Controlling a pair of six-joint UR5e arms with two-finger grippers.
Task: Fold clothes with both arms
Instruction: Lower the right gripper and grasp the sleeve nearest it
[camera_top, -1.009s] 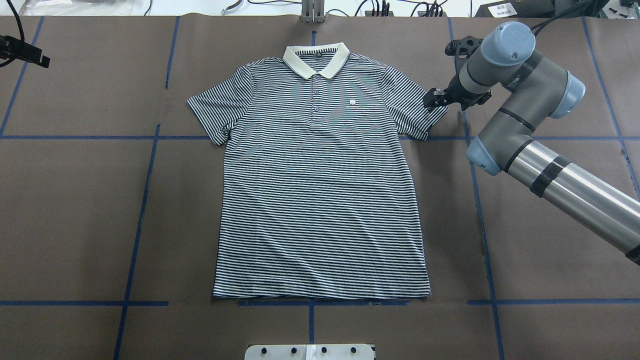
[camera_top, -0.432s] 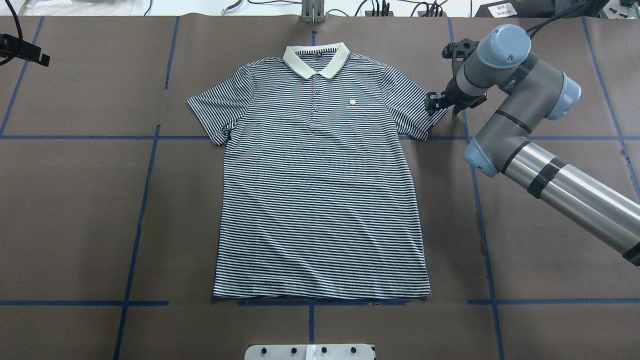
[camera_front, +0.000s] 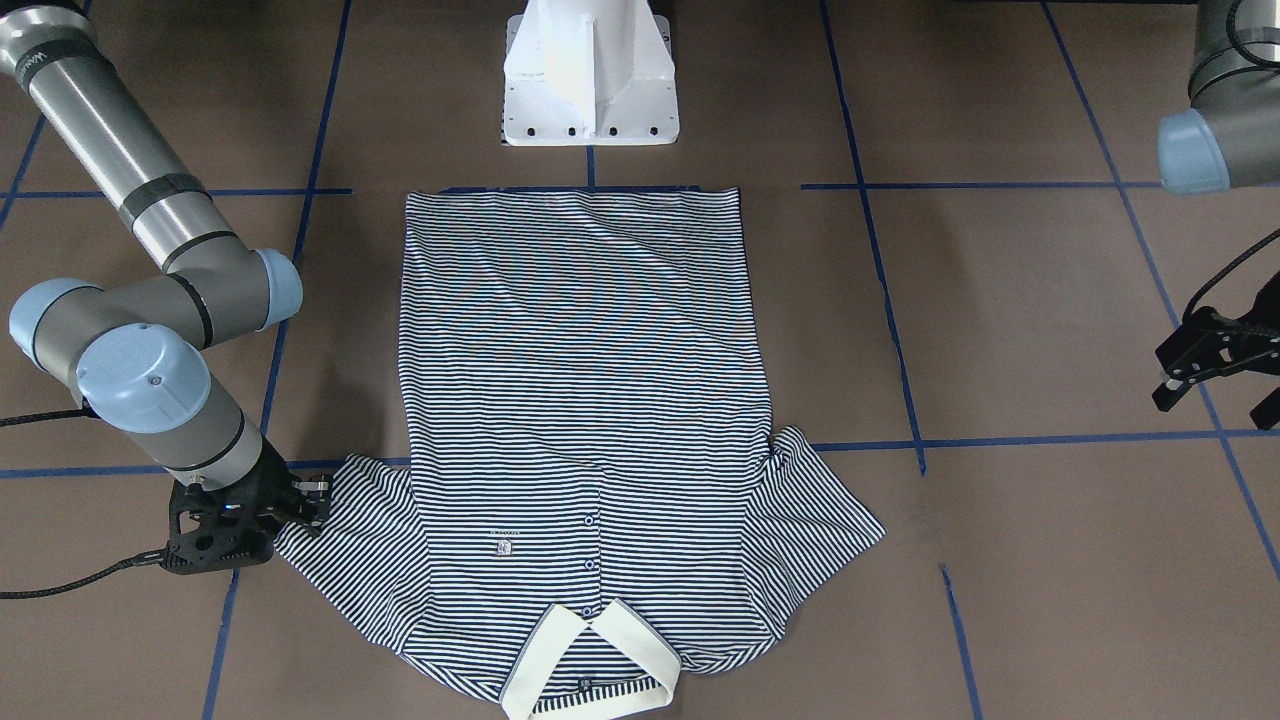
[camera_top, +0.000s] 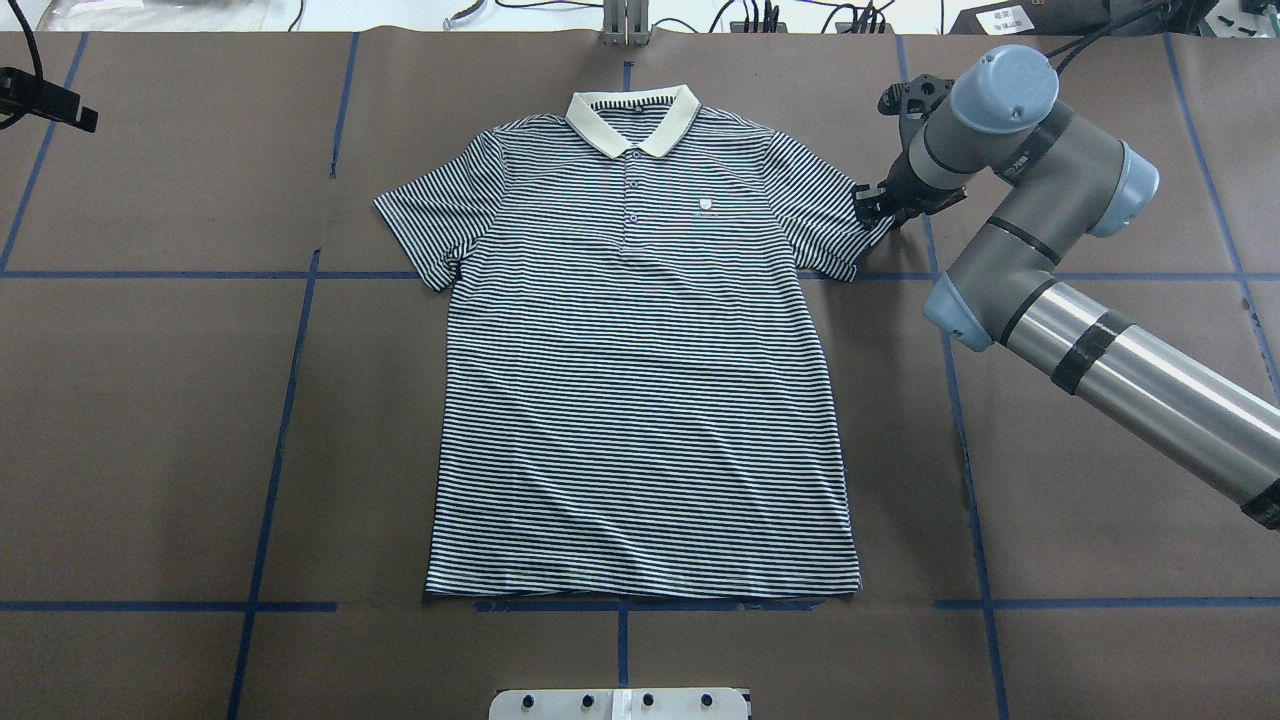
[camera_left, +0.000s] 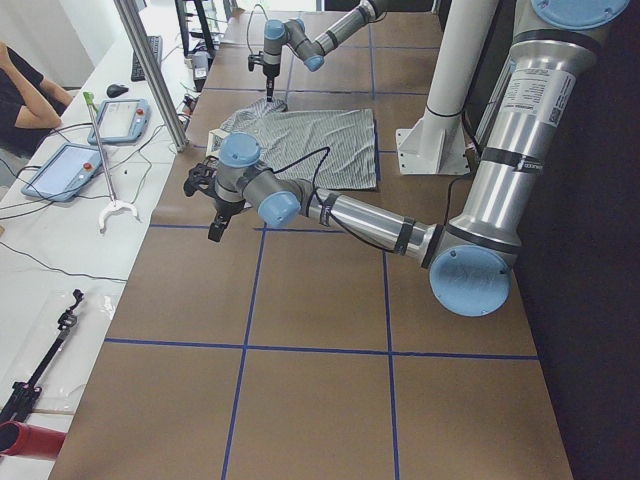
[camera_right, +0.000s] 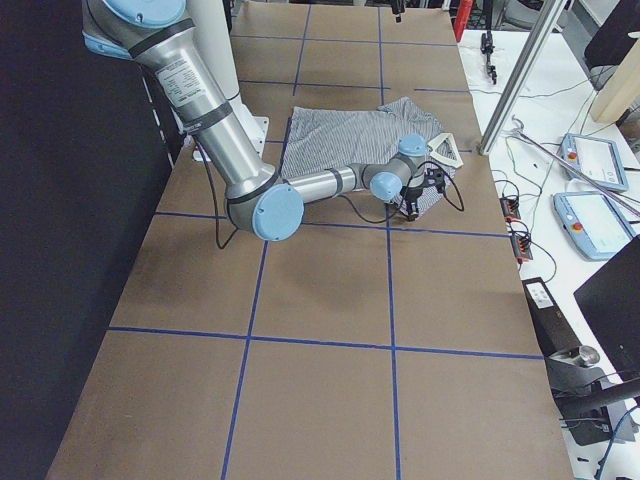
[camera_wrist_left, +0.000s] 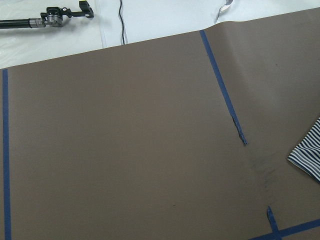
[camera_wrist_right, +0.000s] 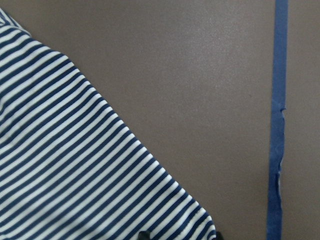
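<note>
One brown table (camera_top: 150, 400) crossed by blue tape lines (camera_top: 130, 272) carries everything; the striped shirt (camera_top: 640, 400) lies flat on its middle, front up, both short sleeves spread. The right arm (camera_top: 1040, 230) reaches in beside the shirt on the sleeve side nearest the chest logo (camera_top: 706, 207); the left arm (camera_front: 1225, 110) hangs well apart from the shirt's other sleeve. The white base (camera_front: 590, 70) stands just beyond the shirt's hem. The right claw (camera_top: 872, 205) sits low at the outer corner of that sleeve; its wrist view shows two dark fingertips standing apart with the sleeve's striped corner between them, the cloth flat and not lifted. The left claw (camera_front: 1215, 390) hangs above bare table, its fingers spread wide and holding nothing. The cream collar (camera_top: 632, 120) lies at the shirt's end farthest from the base.
</note>
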